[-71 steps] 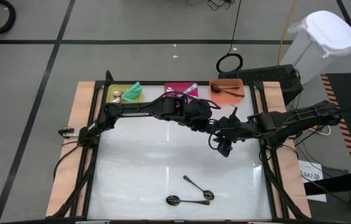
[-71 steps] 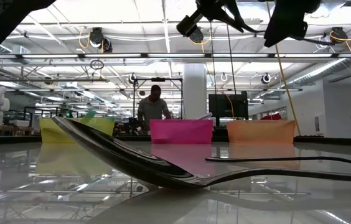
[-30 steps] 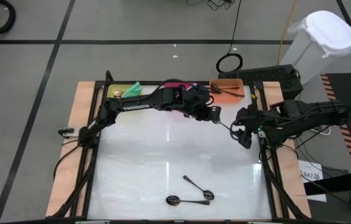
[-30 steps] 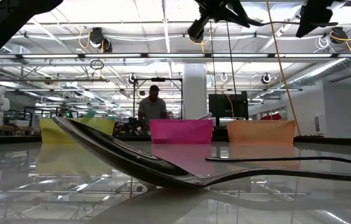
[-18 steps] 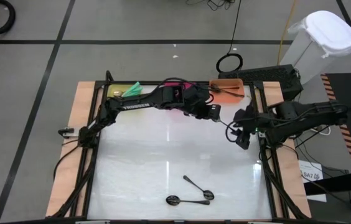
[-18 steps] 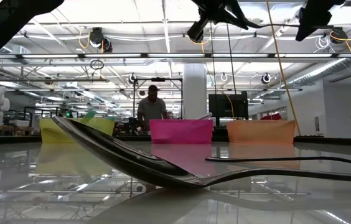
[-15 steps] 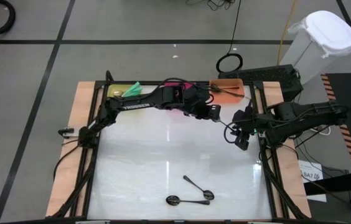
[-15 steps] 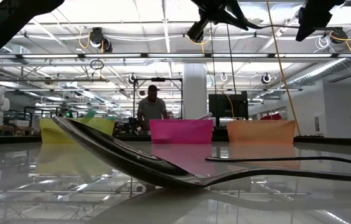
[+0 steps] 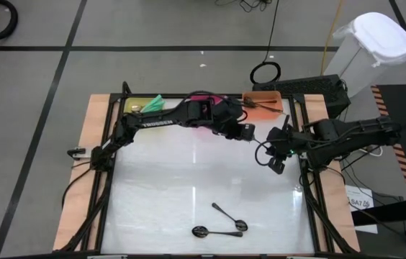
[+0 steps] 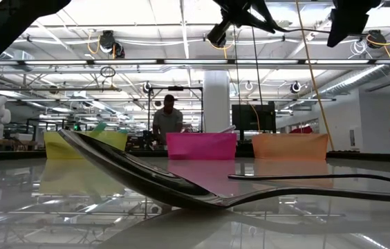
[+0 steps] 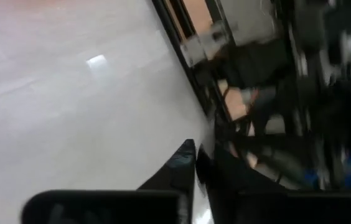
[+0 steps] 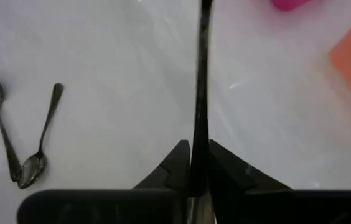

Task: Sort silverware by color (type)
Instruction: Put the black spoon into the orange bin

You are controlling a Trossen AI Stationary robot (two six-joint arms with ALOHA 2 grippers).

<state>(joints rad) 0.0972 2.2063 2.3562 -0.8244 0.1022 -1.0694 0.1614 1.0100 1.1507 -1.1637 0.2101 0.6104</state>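
A dark spoon (image 12: 201, 74) hangs high over the table's far right part, spanning between my two grippers (image 9: 260, 147). My right gripper (image 12: 198, 163) is shut on one end of it, and my left gripper (image 11: 196, 163) is shut at the other end (image 9: 248, 134). In the low view the spoon is a thin line (image 10: 302, 29) near the top. Two more dark spoons (image 9: 221, 232) (image 9: 222, 211) lie flat on the white table near its front edge. Teal spoons (image 9: 152, 104) stick out of the yellow bin. My left gripper meets the dark spoon's end (image 9: 253, 139) that points away from my right gripper. Its own fingers hide the place of contact, so the kind of hold does not show. It slants down from the table's left. My right gripper pinches the spoon's thin handle (image 12: 199, 140) between its two fingers. The handle runs straight out ahead, along the fingers. The fingers slant down from the table's right side. The spoon is lifted clear, well above the table.
Yellow (image 9: 137, 108), pink (image 9: 204, 98) and orange (image 9: 268, 104) bins stand in a row at the far edge; the left arm partly covers the pink one. The orange bin holds dark spoons. A black frame (image 9: 311, 208) borders the table. A person (image 10: 169, 117) stands beyond it.
My right gripper has shut on the dark spoon's handle while my left gripper kept still at the other end. The spoon has stayed up in the air between them.
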